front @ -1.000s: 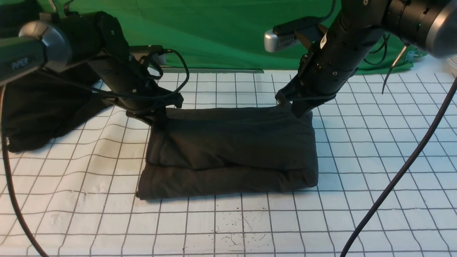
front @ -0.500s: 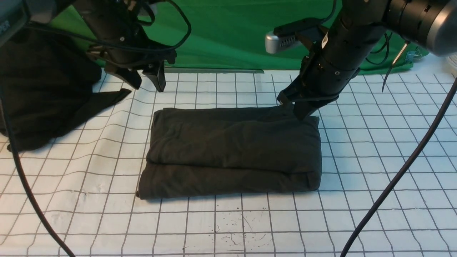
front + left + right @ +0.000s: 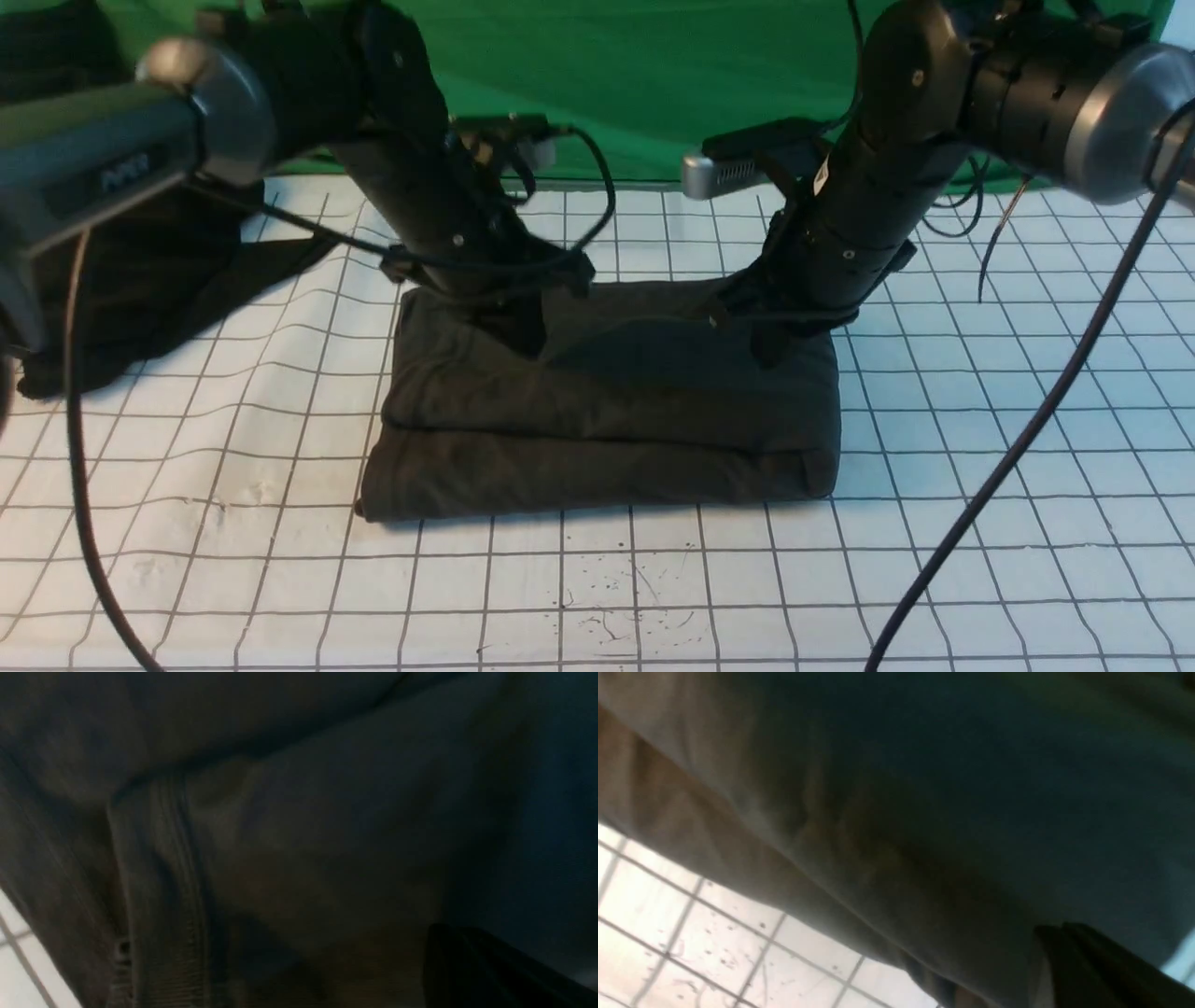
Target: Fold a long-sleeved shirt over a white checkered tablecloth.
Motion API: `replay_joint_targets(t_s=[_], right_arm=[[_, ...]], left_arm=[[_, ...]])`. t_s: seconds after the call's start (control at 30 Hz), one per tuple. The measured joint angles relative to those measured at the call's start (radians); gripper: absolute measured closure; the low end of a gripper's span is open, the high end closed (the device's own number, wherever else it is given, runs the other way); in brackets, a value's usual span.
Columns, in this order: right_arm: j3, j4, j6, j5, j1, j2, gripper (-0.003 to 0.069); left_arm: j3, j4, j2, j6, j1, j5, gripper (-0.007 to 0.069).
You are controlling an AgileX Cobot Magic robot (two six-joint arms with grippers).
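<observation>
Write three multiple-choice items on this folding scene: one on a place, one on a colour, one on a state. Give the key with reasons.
1. Where does the long-sleeved shirt lie?
A. On the white checkered tablecloth
B. On the green backdrop
C. Hanging from an arm

2. What colour is the heap of cloth at the robot's left?
A. White
B. Black
C. Red

3. How does the shirt lie?
A. Spread flat, sleeves out
B. Crumpled in a ball
C. Folded into a layered rectangle

Key: 1 A, gridded cloth shows all round it. 2 B, it looks darker than the shirt. 3 C, stacked folded edges show along its near side.
</observation>
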Motion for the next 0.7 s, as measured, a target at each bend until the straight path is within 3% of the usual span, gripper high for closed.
replay_joint_targets(t_s=[0.17,0.4,0.7], right_arm=[[0.024,-0.071,0.017,0.086,0.000,0.081,0.0660],[0.131,-0.094,0.053,0.013,0.000,0.068,0.0660],[0.144,-0.135,0.072,-0.052,-0.031,-0.120,0.0659]], left_arm=[[0.111,0.066,0.038,-0.062,0.022,-0.040,0.0629],[0.178,0.050,-0.001,-0.075,0.033,-0.099,0.0629],[0.197,0.137,-0.209,-0.075,0.049,-0.080,0.0629]])
